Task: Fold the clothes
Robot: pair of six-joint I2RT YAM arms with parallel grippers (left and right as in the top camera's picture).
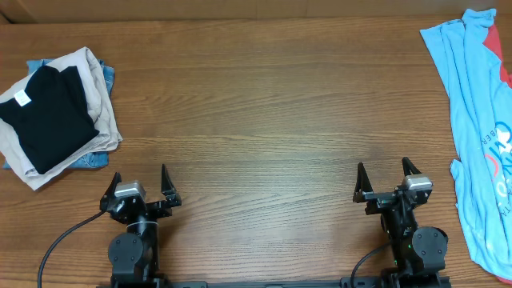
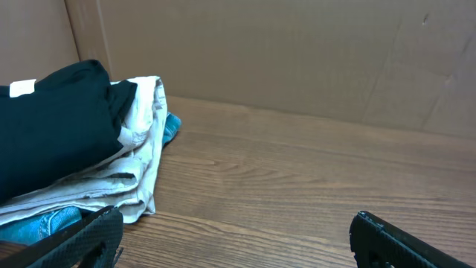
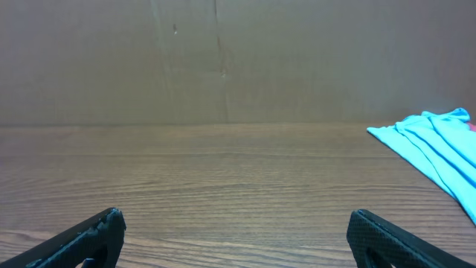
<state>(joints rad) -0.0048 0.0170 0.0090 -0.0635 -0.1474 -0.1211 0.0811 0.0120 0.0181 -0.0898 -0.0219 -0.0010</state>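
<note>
A light blue T-shirt (image 1: 476,120) with a red and white print lies crumpled and unfolded along the table's right edge; its far end shows in the right wrist view (image 3: 435,145). A stack of folded clothes (image 1: 56,112) sits at the left: a black shirt on top, beige garments under it, blue denim at the bottom. It also shows in the left wrist view (image 2: 74,149). My left gripper (image 1: 139,186) is open and empty at the front left, just below the stack. My right gripper (image 1: 389,177) is open and empty at the front right, left of the blue shirt.
The wooden table (image 1: 264,120) spans the view between the stack and the blue shirt. A brown cardboard wall (image 3: 223,59) stands behind the table's far edge.
</note>
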